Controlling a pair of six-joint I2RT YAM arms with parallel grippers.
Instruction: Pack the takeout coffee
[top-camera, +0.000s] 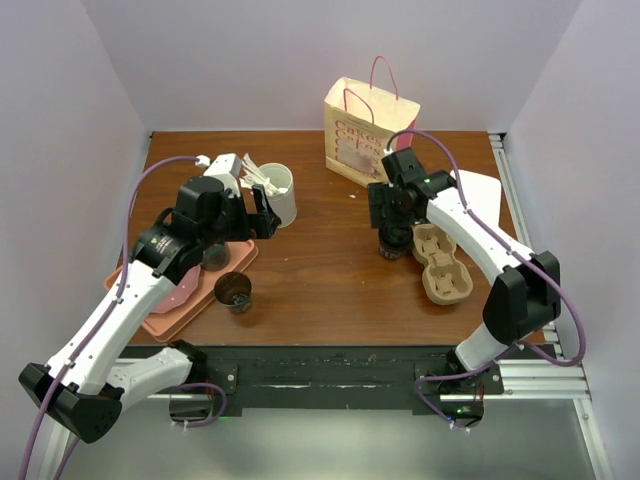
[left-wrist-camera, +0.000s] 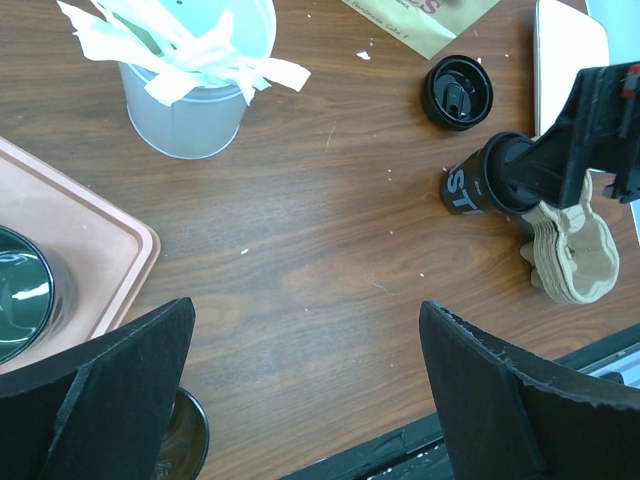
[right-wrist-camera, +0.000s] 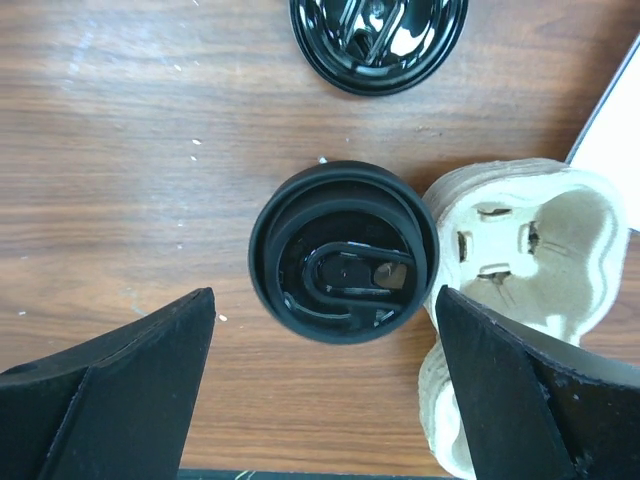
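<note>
Right wrist view is looking straight down on the takeout coffee, a dark cup with a round black plastic lid. It is standing upright on the wooden table just beside the tan moulded-pulp carrier. The right gripper is hanging over it with its jaws spread wide. One finger is sitting on each side of the lid and neither is touching it. A second glossy black lid is lying loose on the table beyond the cup.

Top external view is showing a tall white cup holding a bunch of pale flat stirrers that are fanning out over its rim. A cream paper bag with pink cord handles is standing upright near the far edge. A salmon-pink tray with rounded corners is lying at the left, and an uncovered dark cup showing a brown inside is standing just beside it.

Left wrist view is showing another dark cup sitting on that tray, its inside shining greenish. The left gripper is hovering with its jaws fully apart, holding nothing.
</note>
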